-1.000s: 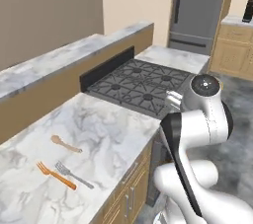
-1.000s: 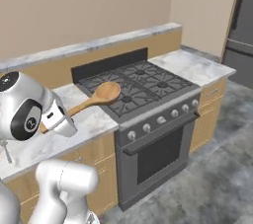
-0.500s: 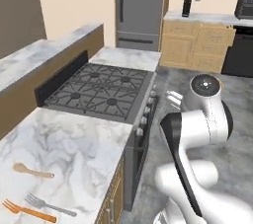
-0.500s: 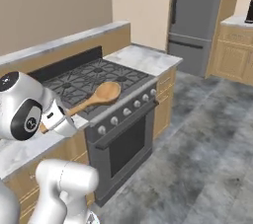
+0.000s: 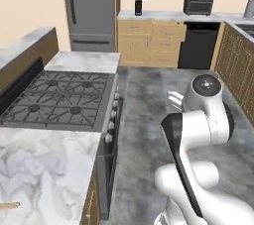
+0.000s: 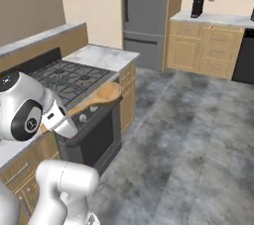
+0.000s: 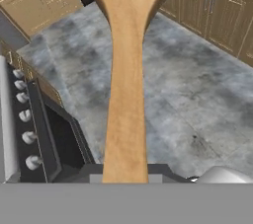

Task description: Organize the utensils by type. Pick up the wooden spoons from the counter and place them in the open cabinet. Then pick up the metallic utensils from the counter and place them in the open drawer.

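1. Wooden and tan, the large wooden spoon [image 6: 94, 101] is clamped by its handle in the pincer [image 7: 126, 168], its oval bowl jutting out over the front edge of the gas stove [image 6: 69, 79]; in the hand view the handle [image 7: 126, 94] runs straight up the middle, above grey floor.
2. No brand, label or writing can be read on the stove knobs [image 7: 27, 136], the refrigerator [image 6: 145, 16] or the toaster oven [image 5: 198, 3].
3. Marbled surface [image 5: 42, 174] lies left of the arm in the left base view; a sliver of a tan utensil [image 5: 9, 205] shows at its lower left edge, too cropped to identify.
4. Grey floor [image 6: 198, 135] spreads wide between the stove run and the far light-wood cabinets [image 6: 203, 48], giving open room ahead.
5. A dark dishwasher [image 5: 197, 45] sits in the far cabinet row.
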You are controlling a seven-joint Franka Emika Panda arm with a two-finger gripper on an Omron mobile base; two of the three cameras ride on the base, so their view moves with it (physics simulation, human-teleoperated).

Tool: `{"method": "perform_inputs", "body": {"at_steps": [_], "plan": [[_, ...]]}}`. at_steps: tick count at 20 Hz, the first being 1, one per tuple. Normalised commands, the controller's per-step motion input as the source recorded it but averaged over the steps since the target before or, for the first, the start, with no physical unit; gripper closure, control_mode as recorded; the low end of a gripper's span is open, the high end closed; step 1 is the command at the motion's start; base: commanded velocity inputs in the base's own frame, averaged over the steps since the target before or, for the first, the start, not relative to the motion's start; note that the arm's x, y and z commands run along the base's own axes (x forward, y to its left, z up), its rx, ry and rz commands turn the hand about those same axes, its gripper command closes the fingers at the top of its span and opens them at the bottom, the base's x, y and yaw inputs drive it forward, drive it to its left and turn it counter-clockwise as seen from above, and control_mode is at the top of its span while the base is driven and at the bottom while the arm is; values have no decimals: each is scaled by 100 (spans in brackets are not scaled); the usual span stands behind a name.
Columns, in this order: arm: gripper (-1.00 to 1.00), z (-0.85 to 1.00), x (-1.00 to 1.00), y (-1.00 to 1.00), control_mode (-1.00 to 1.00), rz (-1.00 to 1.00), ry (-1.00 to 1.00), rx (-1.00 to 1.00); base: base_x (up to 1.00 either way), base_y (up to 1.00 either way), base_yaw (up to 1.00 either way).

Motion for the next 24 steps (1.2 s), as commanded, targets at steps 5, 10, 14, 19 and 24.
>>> {"method": "perform_inputs", "body": {"at_steps": [5,10,14,19,24], "plan": [[100,0,0,0,100,0,0,0,10,-35,-42],[100,0,0,0,100,0,0,0,20,-20,-39],[100,0,0,0,100,0,0,0,46,-3,-38],[100,0,0,0,100,0,0,0,77,0,-36],[100,0,0,0,100,0,0,0,98,0,-28]]}}
